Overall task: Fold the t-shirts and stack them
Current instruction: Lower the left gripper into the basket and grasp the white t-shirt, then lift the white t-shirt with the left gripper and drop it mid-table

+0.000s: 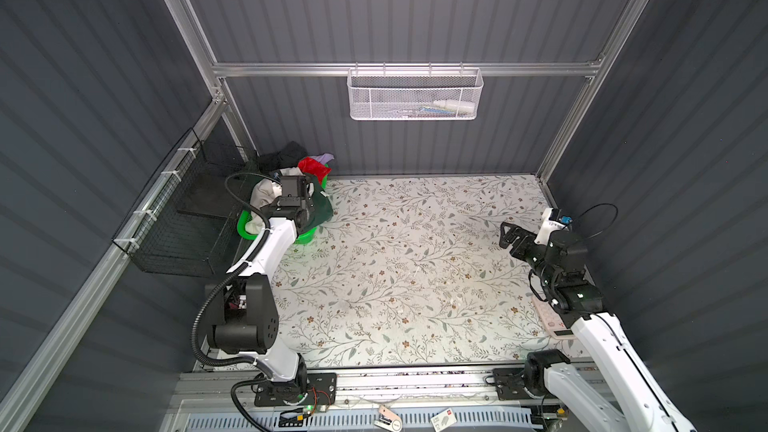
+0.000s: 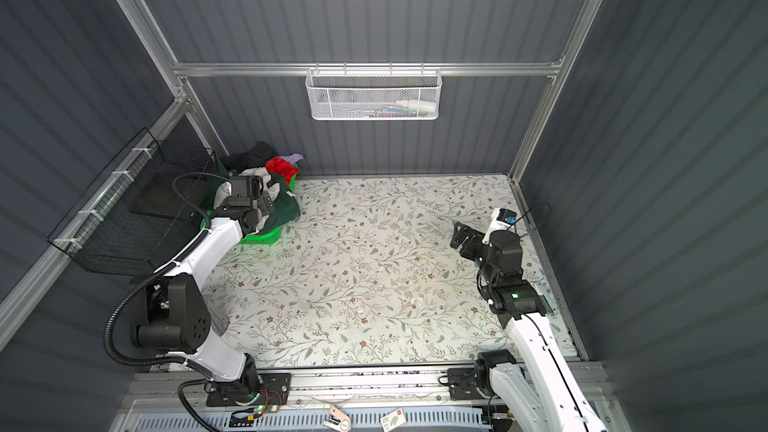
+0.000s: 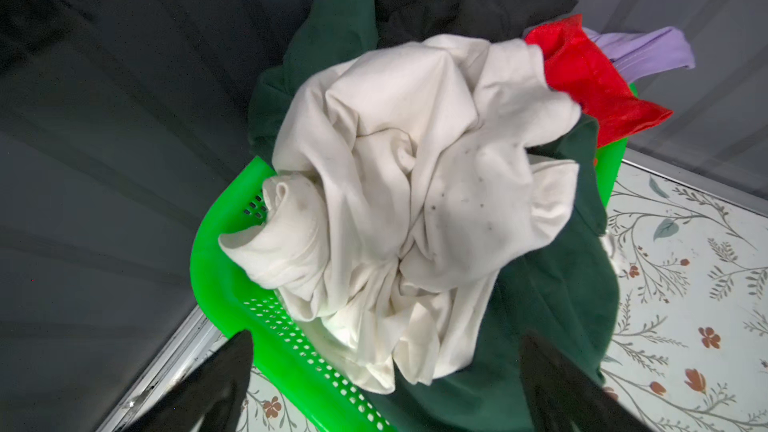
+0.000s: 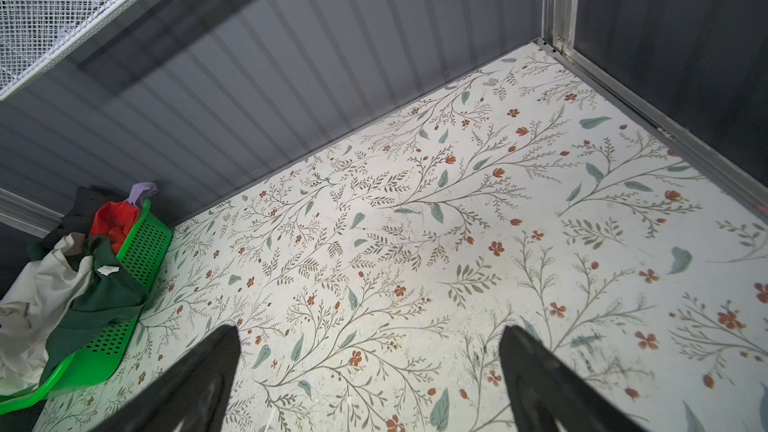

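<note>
Left wrist view: the left gripper (image 3: 386,336), jaws spread and empty, hovers above the crumpled cream-white t-shirt (image 3: 415,184), topmost of the t-shirts (image 3: 540,305) heaped in the green basket (image 3: 232,276) at the ten o'clock corner of the bench (image 1: 415,263). At three o'clock the right gripper (image 1: 509,238), likewise spread and empty, hangs well apart, so the left gripper is nearer; the bundle shows no clear long axis.
</note>
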Controlling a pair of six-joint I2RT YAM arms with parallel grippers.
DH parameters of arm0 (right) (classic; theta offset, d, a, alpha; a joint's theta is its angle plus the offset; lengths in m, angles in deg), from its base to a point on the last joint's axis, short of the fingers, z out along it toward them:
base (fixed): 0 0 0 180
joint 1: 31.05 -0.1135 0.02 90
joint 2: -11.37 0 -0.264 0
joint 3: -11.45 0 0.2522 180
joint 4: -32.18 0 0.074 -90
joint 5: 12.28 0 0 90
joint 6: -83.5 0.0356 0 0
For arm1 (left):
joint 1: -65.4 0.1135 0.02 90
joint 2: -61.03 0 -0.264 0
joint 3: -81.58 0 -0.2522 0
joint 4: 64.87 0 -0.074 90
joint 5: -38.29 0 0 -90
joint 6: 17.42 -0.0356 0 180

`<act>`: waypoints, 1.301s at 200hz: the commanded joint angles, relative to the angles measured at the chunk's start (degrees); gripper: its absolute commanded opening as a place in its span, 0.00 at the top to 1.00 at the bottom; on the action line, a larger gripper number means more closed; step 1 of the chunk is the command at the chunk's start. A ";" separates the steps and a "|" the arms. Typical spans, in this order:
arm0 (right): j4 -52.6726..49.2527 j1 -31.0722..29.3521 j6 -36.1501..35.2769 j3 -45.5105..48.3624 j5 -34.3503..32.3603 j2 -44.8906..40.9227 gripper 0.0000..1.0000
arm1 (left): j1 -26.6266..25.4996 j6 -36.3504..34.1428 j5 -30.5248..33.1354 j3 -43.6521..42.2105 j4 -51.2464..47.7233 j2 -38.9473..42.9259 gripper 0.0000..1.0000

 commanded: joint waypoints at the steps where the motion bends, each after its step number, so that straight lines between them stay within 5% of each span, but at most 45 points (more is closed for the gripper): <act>1: -2.90 0.13 -0.15 -0.70 -1.48 -0.65 0.01 | 0.30 1.47 -4.02 -0.77 1.91 -1.95 0.00; 56: -9.23 0.22 -1.71 -2.64 -4.44 -2.49 0.01 | 2.27 0.65 -6.68 1.46 3.75 -7.92 0.07; 117: -14.92 0.81 -0.84 -4.59 -6.51 -2.55 0.01 | 3.13 -1.64 -6.97 5.06 3.99 -13.43 0.30; 146: -16.60 1.23 -1.25 -5.69 -6.55 -2.80 0.01 | 3.13 -2.64 -6.08 5.54 4.43 -14.22 0.76; 166: -17.68 1.58 -1.05 -6.10 -6.60 -3.09 0.01 | 3.13 -2.63 -5.45 5.30 4.44 -12.93 1.00; 260: -16.68 1.71 3.04 -6.94 -1.64 0.28 0.01 | 2.39 -1.32 -9.52 11.01 -3.92 1.71 1.00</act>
